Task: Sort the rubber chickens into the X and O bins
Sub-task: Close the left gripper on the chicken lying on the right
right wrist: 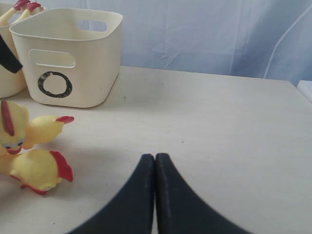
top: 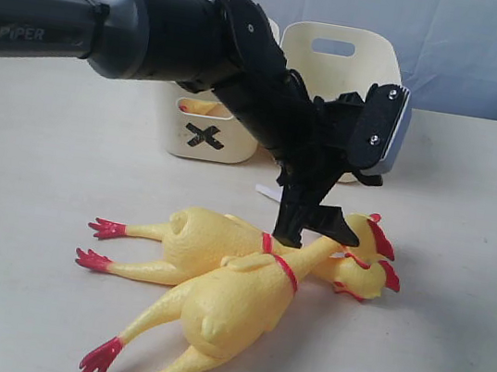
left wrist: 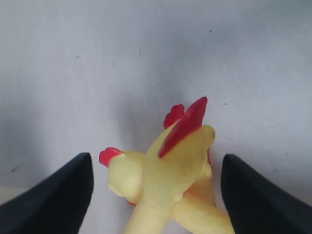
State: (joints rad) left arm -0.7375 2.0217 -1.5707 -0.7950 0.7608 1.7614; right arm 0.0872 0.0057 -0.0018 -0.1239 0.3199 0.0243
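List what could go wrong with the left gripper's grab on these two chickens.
1. The open left gripper straddles both necks where the front chicken lies across the rear chicken. Closing here may pinch both, or drag the second one along.
2. In the exterior view the O bin appears just beyond the gripper, so a careless lift might bump it.

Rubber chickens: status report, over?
Left claw open, straddling necks of front chicken and rear chicken on table. Right claw shut, idle. Chicken feet poke from X bin. Nothing blocking.
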